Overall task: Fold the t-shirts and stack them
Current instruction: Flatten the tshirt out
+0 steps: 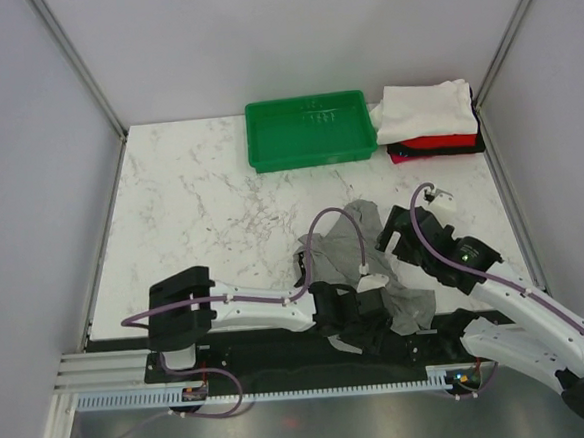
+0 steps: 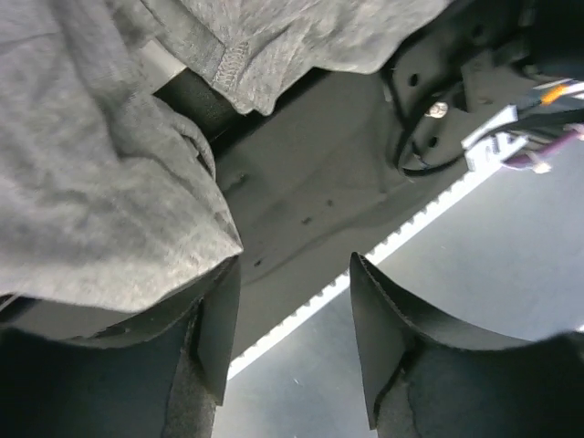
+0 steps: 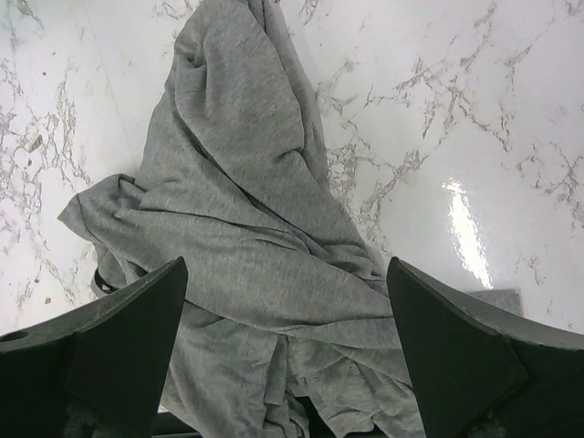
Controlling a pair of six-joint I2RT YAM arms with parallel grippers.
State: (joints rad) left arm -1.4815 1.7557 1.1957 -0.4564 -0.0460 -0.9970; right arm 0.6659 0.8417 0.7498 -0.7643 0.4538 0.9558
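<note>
My left fingers (image 2: 214,338) stand apart with nothing between them. Through the gap I see only the black base plate (image 2: 310,201), a white toothed rail (image 2: 401,239) at the near edge of the rig and the grey floor beyond it. Grey cloth drapes over one finger and touches its outer side, but it is not pinched.

My right fingers (image 3: 128,338) are spread as wide as they go and grip nothing. They hang above the grey shirt (image 3: 246,182), with the cloth showing between them.

The grey shirt lies crumpled in a heap on the white marble worktop (image 1: 191,206), at its near edge between the two arms. Part of it spills over onto the black base plate, close to the left fingers. A hem with stitching shows in the left wrist view.

At the far right corner of the worktop sits a folded stack, well apart from the grey shirt. A white shirt (image 1: 425,109) is on top, a red shirt (image 1: 442,141) is under it, a black shirt (image 1: 468,149) is under that, and a pinkish-red piece is at the bottom. Just beside the stack, on its left, stands a green tray (image 1: 309,103).
</note>
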